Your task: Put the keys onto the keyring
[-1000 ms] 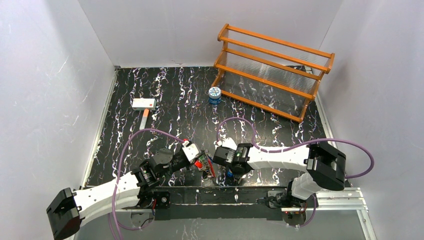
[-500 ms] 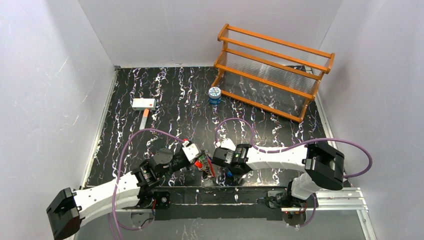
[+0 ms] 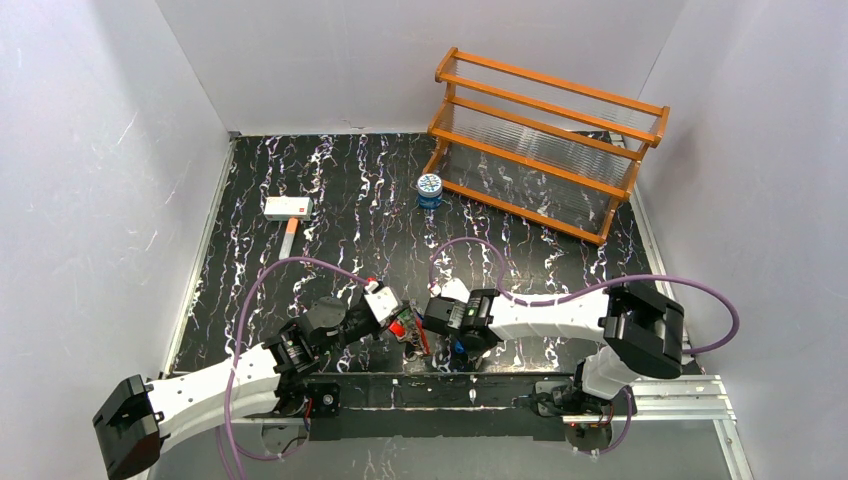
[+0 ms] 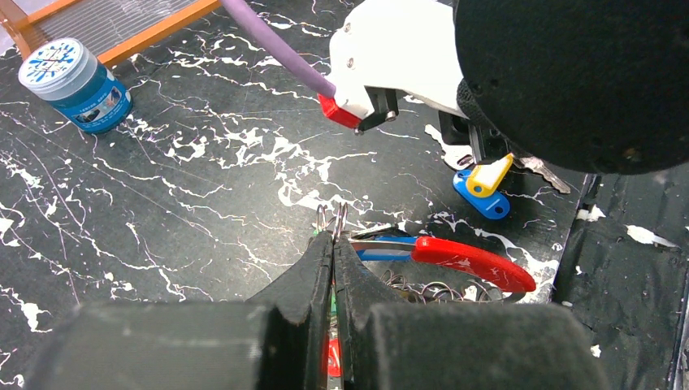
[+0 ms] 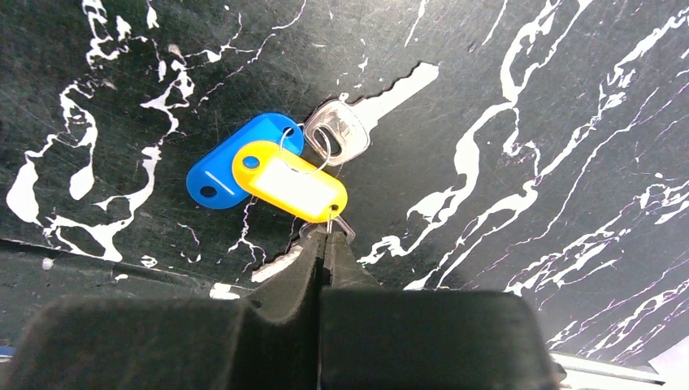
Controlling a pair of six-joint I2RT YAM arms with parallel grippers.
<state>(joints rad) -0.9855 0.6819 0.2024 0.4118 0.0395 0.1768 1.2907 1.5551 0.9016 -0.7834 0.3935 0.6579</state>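
My left gripper (image 4: 333, 237) is shut on thin silvery wire of the keyring (image 4: 331, 218), which pokes out above its fingertips. Slivers of green and red show between the fingers. A red-and-blue-handled tool lies to its right, above a tangle of small rings (image 4: 435, 289). Just beyond, my right gripper (image 5: 327, 233) points down at the mat, shut on the little ring and key head of the yellow-tagged key (image 5: 290, 180). A blue tag (image 5: 230, 159) and a plain silver key (image 5: 361, 118) lie linked beside it. From above, both grippers (image 3: 408, 330) (image 3: 455, 343) are close together near the front edge.
A round blue-and-white tin (image 3: 429, 189) stands mid-table in front of an orange wooden rack (image 3: 545, 140) at the back right. A white-headed mallet (image 3: 288, 212) lies at the left. A metal rail (image 3: 500, 390) runs along the near edge, just behind the grippers.
The right gripper has closed on the yellow-tagged key, and its arm has edged slightly left. The left arm has not moved.
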